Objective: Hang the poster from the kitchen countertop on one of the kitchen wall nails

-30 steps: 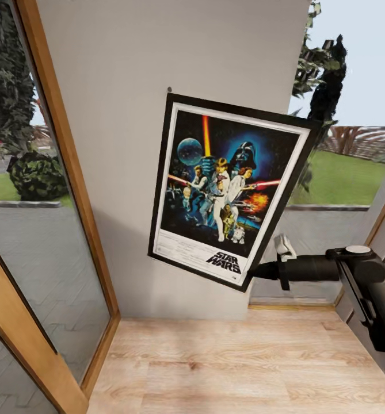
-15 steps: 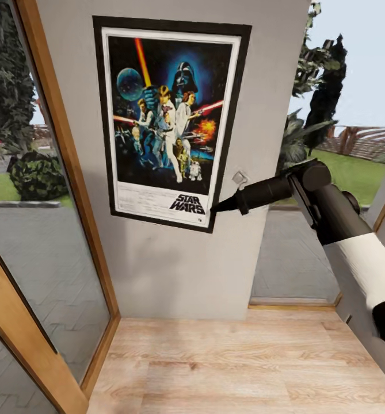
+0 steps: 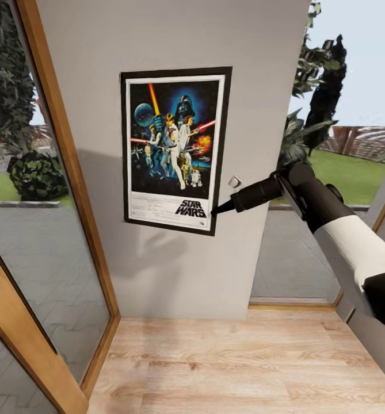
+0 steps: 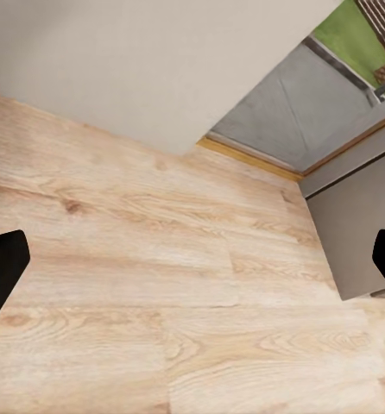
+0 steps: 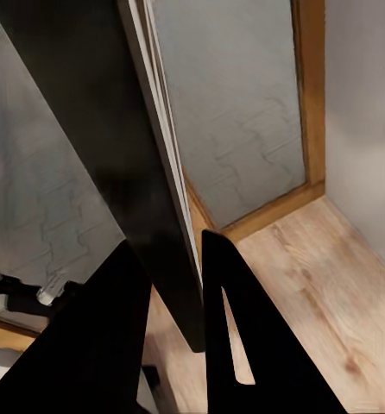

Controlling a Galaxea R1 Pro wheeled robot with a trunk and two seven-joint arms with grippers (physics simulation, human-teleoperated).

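poster [image 3: 175, 148] is held up in front of wall [image 3: 157, 34], frame centre | right fingers [image 3: 215, 211] are clamped on its lower-right corner (edge between them) | left fingers [image 4: 6, 272] are spread over floor [image 4: 158, 285]

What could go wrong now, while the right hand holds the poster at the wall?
1. The right hand grips the poster only at its lower corner, so the poster could swing or tilt.
2. No nail is visible above the frame; if the hand opens before it hooks on, the poster would likely drop to the wooden floor.
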